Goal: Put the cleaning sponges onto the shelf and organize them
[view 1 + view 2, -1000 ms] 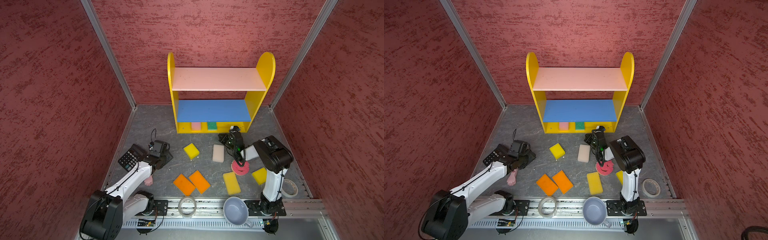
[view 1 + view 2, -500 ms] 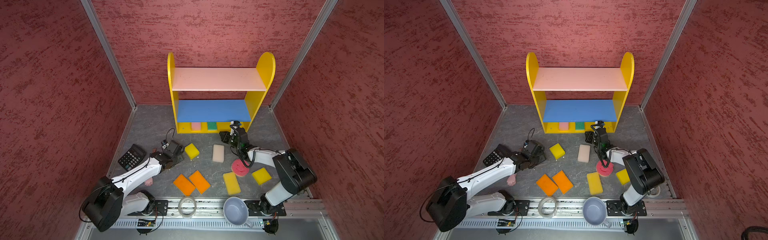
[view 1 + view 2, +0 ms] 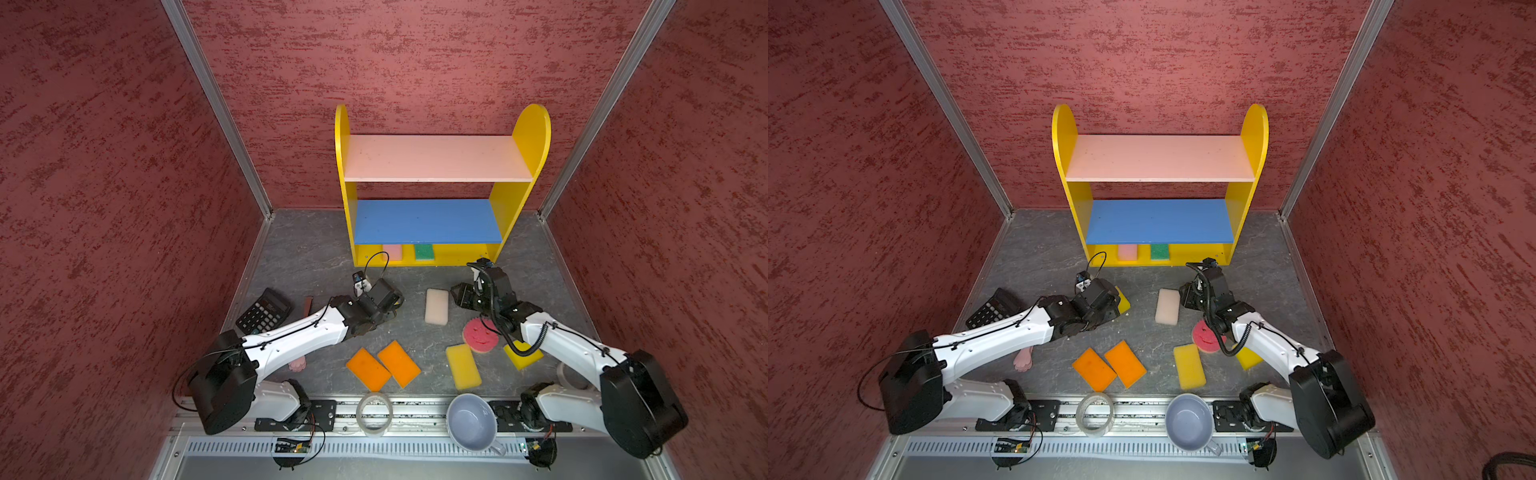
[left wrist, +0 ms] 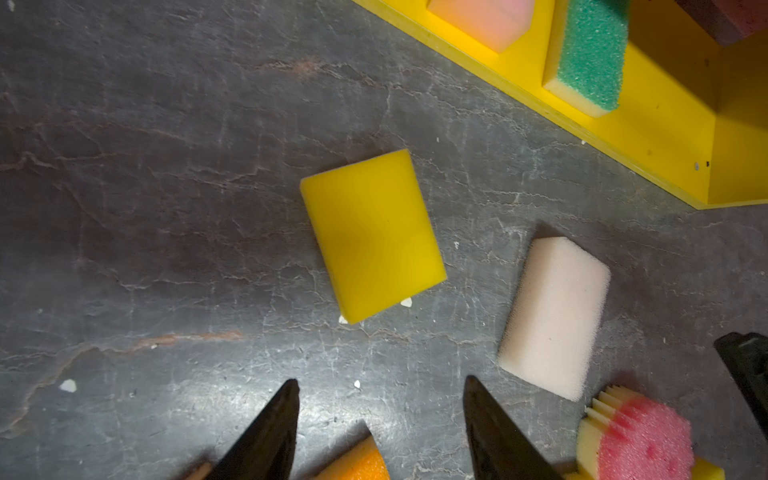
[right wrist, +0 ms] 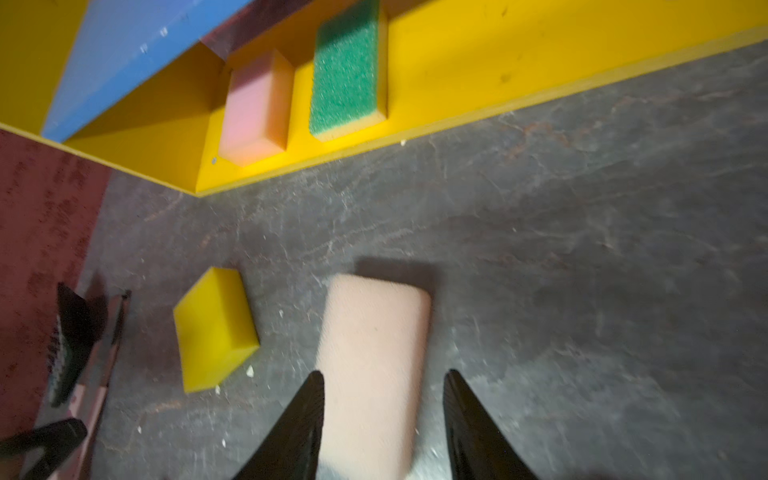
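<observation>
The shelf stands at the back, with a pink sponge and a green sponge on its yellow base. On the floor lie a white sponge, a round red-pink smiley sponge, two orange sponges, two yellow ones and a third yellow sponge. My left gripper hangs open just short of that third yellow sponge. Open too, my right gripper hovers over the white sponge, which shows between its fingers.
A calculator lies at the left by the wall. A pink paw stick peeks from under the left arm. Two tape rolls and a grey cup sit at the front rail. Red walls close in on three sides.
My left gripper has swung right from beside the calculator to the yellow sponge. My right gripper has opened and come back from the shelf's base to the white sponge.
</observation>
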Controlling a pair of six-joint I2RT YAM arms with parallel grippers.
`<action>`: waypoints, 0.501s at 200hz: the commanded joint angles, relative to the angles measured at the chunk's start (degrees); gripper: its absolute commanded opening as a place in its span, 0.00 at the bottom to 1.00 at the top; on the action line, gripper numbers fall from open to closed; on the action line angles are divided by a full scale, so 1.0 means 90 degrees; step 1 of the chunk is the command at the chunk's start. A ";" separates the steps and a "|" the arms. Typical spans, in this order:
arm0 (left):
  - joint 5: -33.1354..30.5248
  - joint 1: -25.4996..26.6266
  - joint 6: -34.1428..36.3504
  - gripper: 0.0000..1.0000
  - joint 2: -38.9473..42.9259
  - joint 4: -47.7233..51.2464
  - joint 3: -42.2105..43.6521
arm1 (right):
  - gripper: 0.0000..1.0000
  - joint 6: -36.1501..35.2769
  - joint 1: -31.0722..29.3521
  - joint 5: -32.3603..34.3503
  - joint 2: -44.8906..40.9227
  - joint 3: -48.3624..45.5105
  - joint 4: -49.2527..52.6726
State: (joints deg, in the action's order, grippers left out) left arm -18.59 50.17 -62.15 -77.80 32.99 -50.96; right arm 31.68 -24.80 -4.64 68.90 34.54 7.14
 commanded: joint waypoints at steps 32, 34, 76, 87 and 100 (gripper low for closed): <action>-0.0106 0.0606 -0.0326 0.69 -0.0769 0.0249 -0.0640 | 0.54 -0.0364 -0.0070 -0.0520 -0.1022 -0.0338 0.2440; -0.0103 0.0612 -0.0315 0.70 -0.0816 0.0264 -0.0684 | 0.55 -0.0373 -0.0075 -0.0519 -0.1042 -0.0341 0.2486; -0.0010 0.0760 -0.0267 0.69 -0.1382 0.0093 -0.1064 | 0.58 -0.0147 -0.0087 -0.0697 -0.1254 -0.0595 0.2130; -0.0016 0.0761 -0.0265 0.69 -0.1428 -0.0022 -0.1108 | 0.58 -0.0125 -0.0089 -0.0735 -0.1203 -0.0637 0.1961; -0.0061 0.0773 -0.0215 0.69 -0.1440 -0.0214 -0.1151 | 0.58 -0.0094 -0.0090 -0.0849 -0.1127 -0.0717 0.1632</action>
State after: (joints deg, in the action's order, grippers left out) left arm -18.50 56.93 -64.27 -90.32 33.76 -59.75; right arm 30.02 -25.10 -10.46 58.19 29.06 25.10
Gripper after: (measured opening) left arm 0.692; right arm 0.580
